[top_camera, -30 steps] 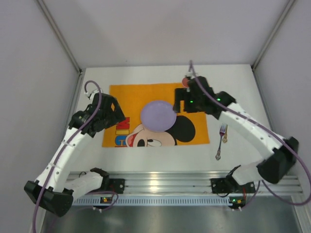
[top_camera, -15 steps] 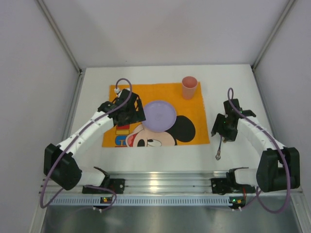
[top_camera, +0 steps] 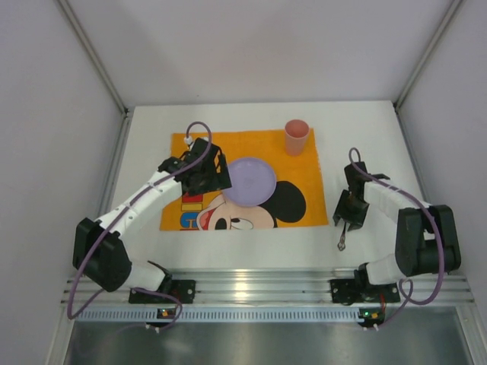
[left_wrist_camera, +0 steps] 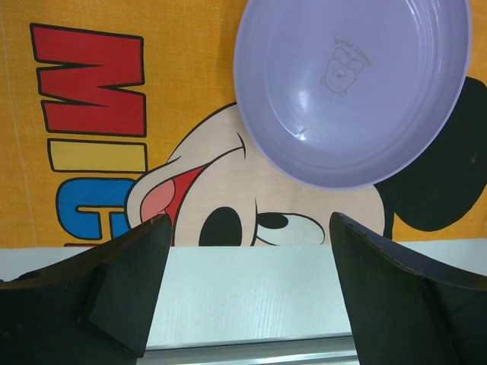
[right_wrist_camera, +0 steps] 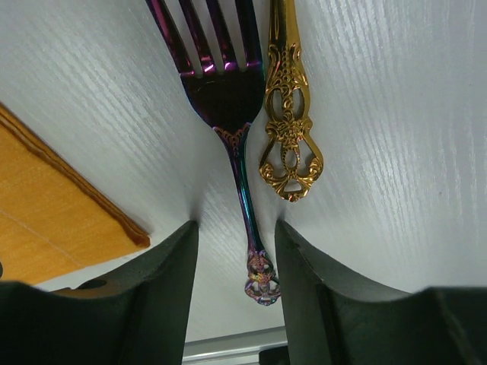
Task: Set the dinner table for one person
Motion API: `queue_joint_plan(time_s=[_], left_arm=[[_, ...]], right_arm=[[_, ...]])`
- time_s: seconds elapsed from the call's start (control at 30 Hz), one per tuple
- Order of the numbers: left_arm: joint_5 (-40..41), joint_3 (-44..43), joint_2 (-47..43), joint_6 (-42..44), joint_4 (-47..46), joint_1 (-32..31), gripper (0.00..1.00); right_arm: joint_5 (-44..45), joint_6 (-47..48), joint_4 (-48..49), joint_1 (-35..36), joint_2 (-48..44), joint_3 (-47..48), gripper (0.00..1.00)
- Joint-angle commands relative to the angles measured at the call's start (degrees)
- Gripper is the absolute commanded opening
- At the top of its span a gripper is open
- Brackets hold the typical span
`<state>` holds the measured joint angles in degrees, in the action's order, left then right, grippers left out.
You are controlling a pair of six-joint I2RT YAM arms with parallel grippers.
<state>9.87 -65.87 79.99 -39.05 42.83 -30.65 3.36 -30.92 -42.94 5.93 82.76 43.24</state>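
- Fork (right_wrist_camera: 228, 91) (light, stiff, slick metal) lies flat on the dinner table (top_camera: 365, 129), just right of the placemat (top_camera: 190, 144), beside a gold utensil (right_wrist_camera: 285, 114).
- Right gripper (right_wrist_camera: 236, 228) straddles its slim handle, jaws apart, not yet clamped; that is probably the best place to grip.
- Left gripper (left_wrist_camera: 249, 220) hangs wide open over the placemat's near edge.

Top camera looks down from behind; left wrist sees its plate (left_wrist_camera: 350, 84) close, right wrist its fork (right_wrist_camera: 221, 91) closer
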Motion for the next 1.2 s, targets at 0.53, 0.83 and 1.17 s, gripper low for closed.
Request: queue_joint_plan(time_s=[0.53,0.83,1.17], left_arm=[[0.8,-5.1,0.5,0.9,0.9,-0.2,0.9],[-5.9,-14.3,6.0,12.3,-1.0,-10.6,0.88],[-23.3,-20.4,12.7,9.9,-15.1,-17.4,0.89]], right_arm=[[3.4,2.2,8.7,-4.4,12.1,6.7,0.0],[3.1,4.5,-2.4,-0.3,1.7,20.2,0.0],[-7.5,-3.5,-13.2,1.7,-4.3,38.8,0.0]])
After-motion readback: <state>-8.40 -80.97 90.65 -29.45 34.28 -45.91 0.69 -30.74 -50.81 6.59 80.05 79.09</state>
